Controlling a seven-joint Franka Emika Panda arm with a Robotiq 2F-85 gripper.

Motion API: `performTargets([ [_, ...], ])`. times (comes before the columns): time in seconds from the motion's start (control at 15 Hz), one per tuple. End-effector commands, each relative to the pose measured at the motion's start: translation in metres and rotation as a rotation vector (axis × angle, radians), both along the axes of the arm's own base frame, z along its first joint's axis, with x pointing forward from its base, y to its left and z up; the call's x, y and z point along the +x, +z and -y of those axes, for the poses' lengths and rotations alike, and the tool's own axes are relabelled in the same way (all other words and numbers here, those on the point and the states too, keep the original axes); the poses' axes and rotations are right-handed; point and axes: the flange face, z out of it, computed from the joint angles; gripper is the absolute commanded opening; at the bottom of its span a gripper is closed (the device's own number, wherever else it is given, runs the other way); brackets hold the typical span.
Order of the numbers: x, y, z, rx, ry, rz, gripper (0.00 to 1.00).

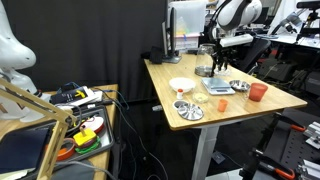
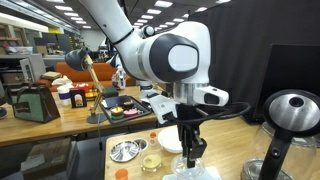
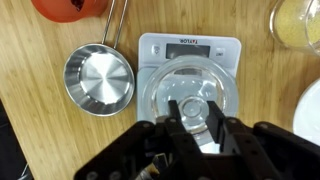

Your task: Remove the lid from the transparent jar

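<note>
In the wrist view a transparent glass lid is above a white kitchen scale (image 3: 190, 47). The lid (image 3: 190, 78) has a round knob in the middle. My gripper (image 3: 194, 112) comes straight down over the lid, its black fingers (image 3: 176, 112) closed in on the knob from both sides. In both exterior views the gripper (image 1: 218, 66) (image 2: 190, 150) hangs low over the scale (image 1: 220, 88), and the lid shows at its fingertips.
A small metal pan (image 3: 98, 82) with a long handle lies left of the scale. An orange cup (image 3: 72, 6) stands at the top left, a glass vessel (image 3: 300, 22) at the top right, a white bowl (image 3: 312, 112) at the right edge. A tall pitcher (image 2: 275, 158) stands nearby.
</note>
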Motion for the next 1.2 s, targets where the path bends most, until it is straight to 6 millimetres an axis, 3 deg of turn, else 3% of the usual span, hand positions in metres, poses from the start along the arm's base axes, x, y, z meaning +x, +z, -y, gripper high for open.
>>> performTargets([
  [0.0,0.012,-0.014,-0.001,0.017,-0.031,-0.013,0.08],
  [0.47,-0.010,-0.053,-0.029,0.107,-0.023,-0.077,0.08],
  [1.13,-0.041,-0.088,-0.058,0.199,-0.034,-0.148,0.08],
])
